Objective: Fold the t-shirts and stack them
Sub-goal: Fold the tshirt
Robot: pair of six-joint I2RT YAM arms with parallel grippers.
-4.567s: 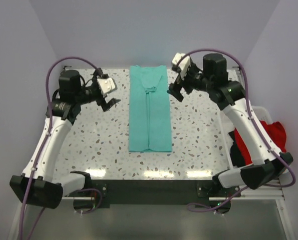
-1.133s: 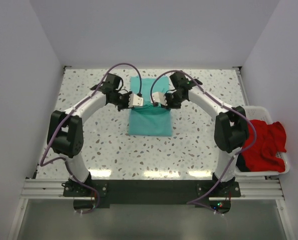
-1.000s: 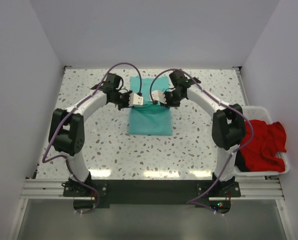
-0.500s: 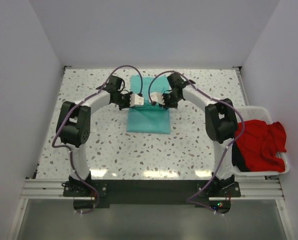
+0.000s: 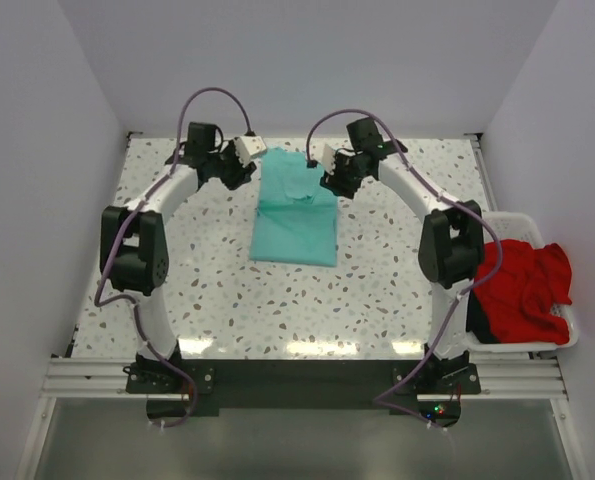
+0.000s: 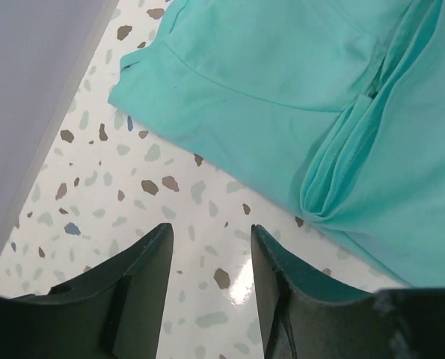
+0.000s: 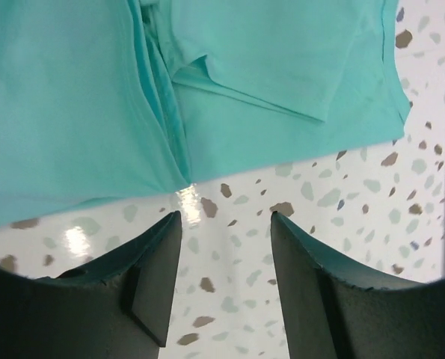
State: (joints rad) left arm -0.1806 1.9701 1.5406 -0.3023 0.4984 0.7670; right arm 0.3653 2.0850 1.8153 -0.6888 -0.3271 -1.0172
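The speckled tabletop (image 5: 207,290) carries 1 of the 2 t-shirts. The 2 arms reach from the near edge in tall arcs: the left arm (image 5: 152,200) along the left side, the right arm (image 5: 422,200) along the right, both wrists close to the far edge.

The teal t-shirt (image 5: 297,225) lies folded into a narrow rectangle, midway between the left and right edges and in the far half of the tabletop. Its far end sits close to the far edge and lies mostly flat, with layers overlapping, and a ridge of bunched folds runs across the shirt's middle.

A white basket (image 5: 569,338) stands off the right edge, towards the near-right corner. The red t-shirt (image 5: 522,290) is heaped in it, unfolded, and hangs over its rim.

The left gripper (image 6: 209,233) hovers over bare tabletop just beside the teal shirt's far-left corner. Its jaws stand partly apart with nothing between them. The right gripper (image 7: 223,221) hovers over bare tabletop just beside the shirt's far-right corner, jaws likewise partly apart and holding nothing.
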